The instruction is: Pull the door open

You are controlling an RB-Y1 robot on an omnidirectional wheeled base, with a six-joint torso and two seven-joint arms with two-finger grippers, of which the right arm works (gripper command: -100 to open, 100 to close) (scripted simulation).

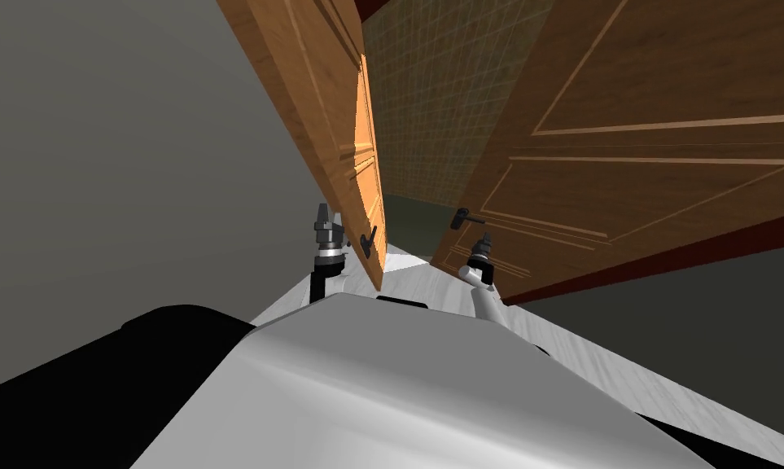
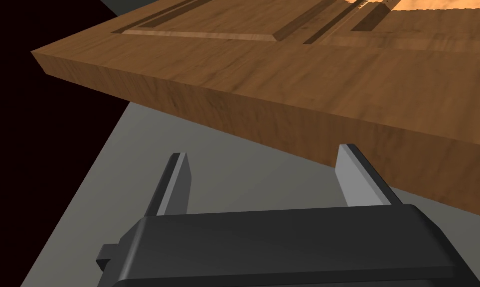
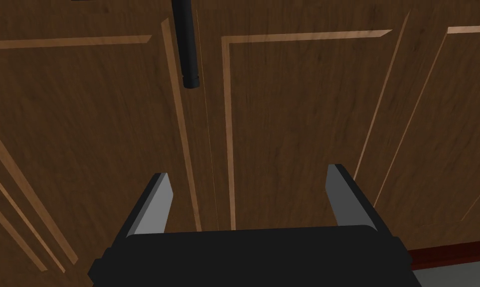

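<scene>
Two wooden door leaves stand ahead. The lighter left leaf (image 1: 333, 122) is swung toward me, a black handle (image 1: 370, 241) on its near face. My left gripper (image 1: 325, 218) is open beside that leaf's outer side; in the left wrist view its fingers (image 2: 262, 154) stand just under the leaf's thick edge (image 2: 263, 99), holding nothing. The darker right leaf (image 1: 642, 155) carries a black lever handle (image 1: 466, 218). My right gripper (image 1: 484, 243) sits just below that lever, open and facing the panel (image 3: 293, 109), with the lever's tip (image 3: 187, 50) ahead of the fingers (image 3: 247, 173).
Between the leaves a gap shows a greenish tiled wall (image 1: 431, 106) and dark floor. A grey wall (image 1: 121, 163) runs along my left. A dark red strip (image 1: 667, 260) borders the right leaf's lower edge. Pale floor (image 1: 610, 366) spreads to my right.
</scene>
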